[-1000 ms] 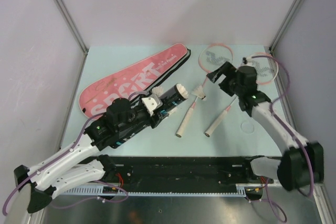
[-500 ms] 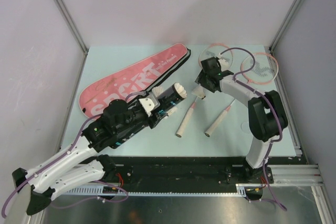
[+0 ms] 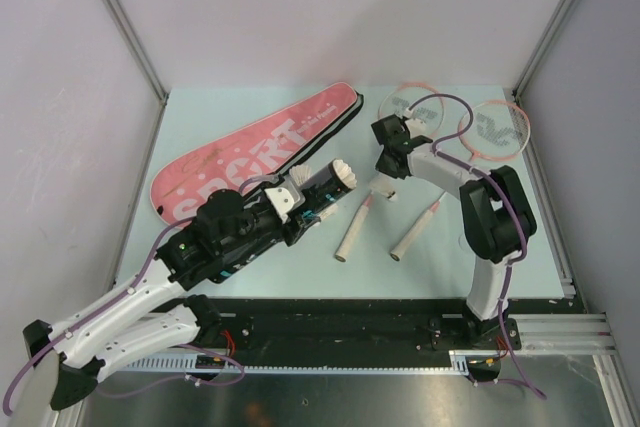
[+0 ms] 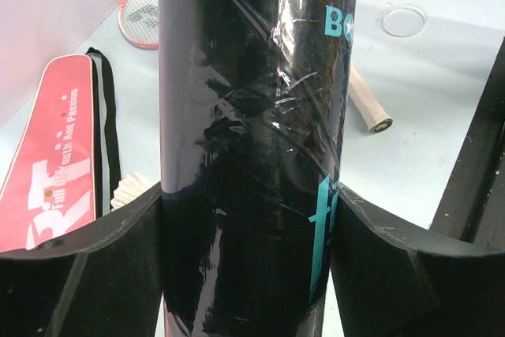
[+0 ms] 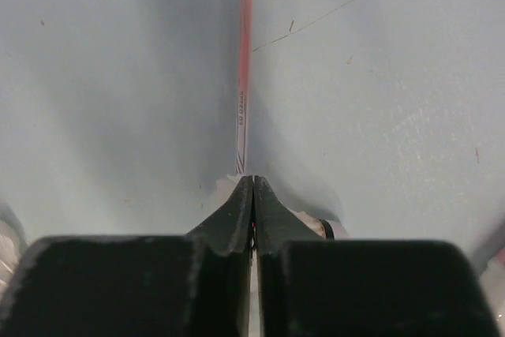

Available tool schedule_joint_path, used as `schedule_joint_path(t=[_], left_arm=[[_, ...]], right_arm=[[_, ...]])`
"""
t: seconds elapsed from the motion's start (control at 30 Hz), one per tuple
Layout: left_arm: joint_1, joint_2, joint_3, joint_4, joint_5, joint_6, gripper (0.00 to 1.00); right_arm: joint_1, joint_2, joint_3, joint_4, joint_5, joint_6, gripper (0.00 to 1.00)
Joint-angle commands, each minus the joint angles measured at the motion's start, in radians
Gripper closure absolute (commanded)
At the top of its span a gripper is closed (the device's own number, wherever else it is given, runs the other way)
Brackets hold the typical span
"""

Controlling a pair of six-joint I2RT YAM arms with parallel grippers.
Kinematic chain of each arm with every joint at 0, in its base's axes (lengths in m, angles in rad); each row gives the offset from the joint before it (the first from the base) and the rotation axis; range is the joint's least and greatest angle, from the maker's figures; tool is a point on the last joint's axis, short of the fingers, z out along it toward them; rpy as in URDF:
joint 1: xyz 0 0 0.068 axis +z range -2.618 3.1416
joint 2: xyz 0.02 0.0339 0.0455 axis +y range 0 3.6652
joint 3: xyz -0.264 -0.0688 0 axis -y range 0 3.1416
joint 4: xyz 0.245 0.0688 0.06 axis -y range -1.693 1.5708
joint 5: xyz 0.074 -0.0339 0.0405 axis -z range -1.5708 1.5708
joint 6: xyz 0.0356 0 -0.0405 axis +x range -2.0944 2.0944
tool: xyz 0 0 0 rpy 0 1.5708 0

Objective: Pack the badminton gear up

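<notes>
My left gripper (image 4: 251,191) is shut on the long black tube (image 3: 310,197), which fills the left wrist view. A white shuttlecock (image 3: 341,171) sticks out of the tube's far end. The pink bag (image 3: 250,152) lettered "SPORT" lies flat behind it. Two pink-rimmed rackets (image 3: 415,105) (image 3: 493,129) lie at the right, their handles (image 3: 353,232) towards me. My right gripper (image 3: 385,169) is low over the left racket's shaft (image 5: 245,53). Its jaws are pinched together on a shuttlecock (image 5: 316,222), whose white feathers show on both sides of the tips.
A clear ring (image 3: 470,242) lies on the table right of the handles. White feathers (image 4: 130,191) show beside the tube, next to the bag's black strap. The black rail (image 3: 340,322) runs along the near edge. Grey walls close in the left, back and right.
My right arm came down to the shuttlecock by the left racket's shaft, and its jaws went from open to shut. The left arm and tube stayed put.
</notes>
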Motion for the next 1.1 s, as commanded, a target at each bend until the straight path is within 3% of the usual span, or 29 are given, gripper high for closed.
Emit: schedule_joint_path(t=[0.0, 0.17, 0.33, 0.47, 0.63, 0.7, 0.9, 1.07], left_arm=[[-0.001, -0.002, 0.008, 0.044, 0.007, -0.001, 0.78], [-0.001, -0.003, 0.004, 0.044, 0.009, 0.003, 0.78], [-0.001, 0.006, 0.006, 0.044, 0.013, 0.003, 0.78], [-0.001, 0.008, 0.003, 0.043, 0.018, -0.001, 0.78], [-0.001, 0.014, 0.001, 0.044, 0.042, 0.004, 0.78], [-0.001, 0.015, 0.001, 0.046, 0.061, 0.003, 0.78], [-0.001, 0.011, 0.001, 0.044, 0.145, 0.007, 0.78], [-0.005, 0.002, -0.003, 0.050, 0.190, 0.004, 0.78]], right_arm=[[-0.001, -0.065, 0.035, -0.032, 0.057, -0.036, 1.00], [-0.018, -0.278, -0.109, 0.070, -0.116, -0.191, 1.00], [-0.104, -0.618, -0.310, 0.184, -0.548, -0.344, 1.00], [-0.141, -0.804, -0.361, 0.147, -0.748, -0.407, 1.00], [-0.158, -1.008, -0.433, 0.265, -1.017, -0.298, 1.00], [-0.160, -1.079, -0.445, 0.314, -1.046, -0.229, 1.00], [-0.158, -1.063, -0.447, 0.478, -1.274, -0.066, 1.00], [-0.127, -1.084, -0.448, 0.578, -1.261, -0.005, 1.00]])
